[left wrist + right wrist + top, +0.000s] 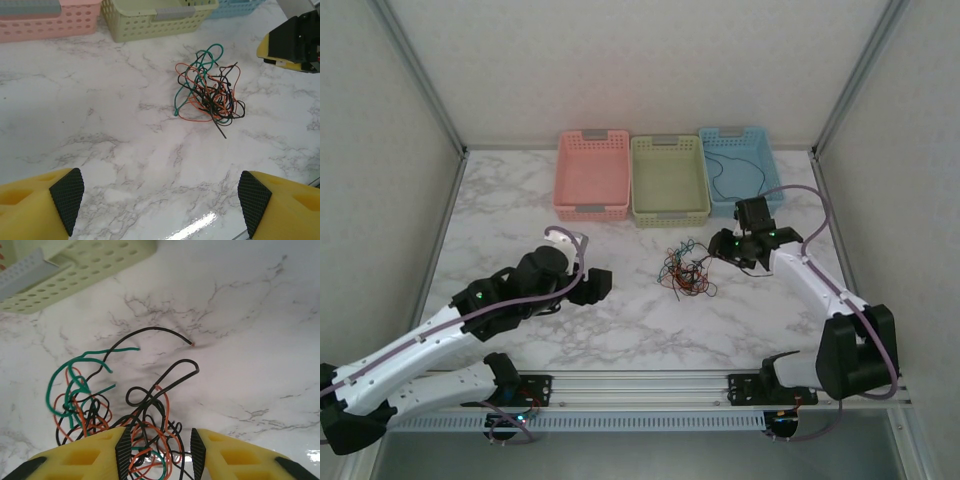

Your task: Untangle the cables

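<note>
The cables (685, 268) lie in one tangled clump of black, red-orange and green wires in the middle of the marble table. The left wrist view has the clump (210, 90) ahead and to the right. My right gripper (732, 247) is at the clump's right side. In its wrist view it (159, 450) stands open, with black and orange loops (150, 405) lying between its fingers, unclamped. My left gripper (598, 285) is to the left of the clump, well apart from it. In its own view it (160, 200) is wide open over bare table.
Three baskets stand in a row at the back: pink (592, 208), pale green (670, 215) and blue (735, 132). A thin black wire (728, 172) lies in the blue one. Side walls close in the table left and right.
</note>
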You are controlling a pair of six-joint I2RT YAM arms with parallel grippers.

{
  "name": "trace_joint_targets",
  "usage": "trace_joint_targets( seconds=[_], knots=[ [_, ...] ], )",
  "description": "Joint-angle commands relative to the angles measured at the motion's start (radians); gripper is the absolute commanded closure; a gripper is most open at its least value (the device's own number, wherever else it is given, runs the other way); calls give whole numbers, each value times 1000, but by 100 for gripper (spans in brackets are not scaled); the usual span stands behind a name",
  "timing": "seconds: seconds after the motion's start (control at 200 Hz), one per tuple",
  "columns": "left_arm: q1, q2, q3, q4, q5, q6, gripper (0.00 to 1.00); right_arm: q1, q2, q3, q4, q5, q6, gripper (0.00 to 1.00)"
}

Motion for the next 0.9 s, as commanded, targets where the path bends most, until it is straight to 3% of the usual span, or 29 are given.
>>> trace_joint_targets(
  seconds=[0.0,0.265,0.561,0.896],
  knots=[
    [11,5,0,36,16,-16,17,-1,57,-13,57,9,55,62],
    [13,-18,6,10,-3,-20,18,-5,206,25,102,15,180,65],
    [14,-50,4,-28,-30,-11,17,-8,238,29,145,-7,230,58],
    [20,-85,-20,-40,-33,-15,17,-12,297,60,165,-30,258,63]
  ],
)
